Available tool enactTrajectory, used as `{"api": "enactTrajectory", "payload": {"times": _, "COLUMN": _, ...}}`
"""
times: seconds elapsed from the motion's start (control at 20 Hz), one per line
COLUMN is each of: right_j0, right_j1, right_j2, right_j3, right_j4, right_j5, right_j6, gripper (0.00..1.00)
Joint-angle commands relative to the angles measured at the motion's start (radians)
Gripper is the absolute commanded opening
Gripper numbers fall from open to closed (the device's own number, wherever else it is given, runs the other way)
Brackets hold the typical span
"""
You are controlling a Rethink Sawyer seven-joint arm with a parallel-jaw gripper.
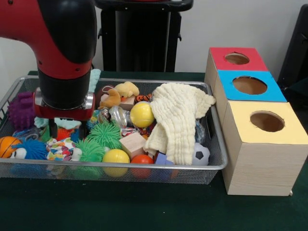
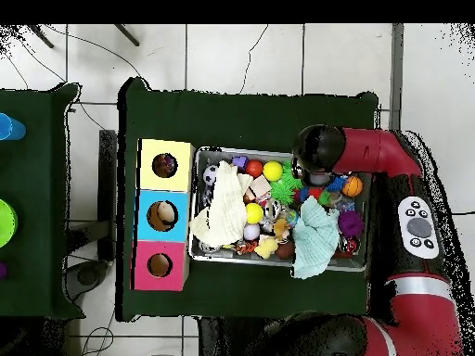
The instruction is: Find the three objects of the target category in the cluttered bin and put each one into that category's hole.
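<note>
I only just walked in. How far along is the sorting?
Nothing visibly done: the yellow box's hole shows no bundle, though its depths are hidden. The gripper is down in the bin, beside a printed fabric bundle; whether it grips is unclear. A cream cloth and a light blue cloth are also visible.

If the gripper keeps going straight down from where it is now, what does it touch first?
Probably the printed fabric bundle lying just below the gripper in the bin, with a green spiky ball right beside it. Depth is unclear, so it may land on neighbouring clutter.
</note>
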Motion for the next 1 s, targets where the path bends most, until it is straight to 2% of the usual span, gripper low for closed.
{"api": "enactTrajectory", "payload": {"times": 0.05, "right_j0": -0.030, "right_j1": 0.049, "right_j2": 0.032, "right_j3": 0.060, "right_j4": -0.087, "right_j5": -0.100, "right_j6": -0.222, "gripper": 1.00}}
{"api": "enactTrajectory", "payload": {"times": 0.3, "right_j0": -0.034, "right_j1": 0.050, "right_j2": 0.031, "right_j3": 0.024, "right_j4": -0.101, "right_j5": -0.109, "right_j6": -0.255, "gripper": 1.00}}
{"api": "enactTrajectory", "payload": {"times": 0.45, "right_j0": -0.038, "right_j1": 0.076, "right_j2": 0.036, "right_j3": -0.007, "right_j4": -0.106, "right_j5": -0.117, "right_j6": -0.268, "gripper": 1.00}}
{"api": "enactTrajectory", "payload": {"times": 0.7, "right_j0": -0.027, "right_j1": 0.120, "right_j2": 0.030, "right_j3": -0.031, "right_j4": -0.108, "right_j5": -0.120, "right_j6": -0.242, "gripper": 1.00}}
{"api": "enactTrajectory", "payload": {"times": 1.0, "right_j0": 0.004, "right_j1": 0.154, "right_j2": 0.011, "right_j3": -0.073, "right_j4": -0.113, "right_j5": -0.073, "right_j6": -0.221, "gripper": 1.00}}
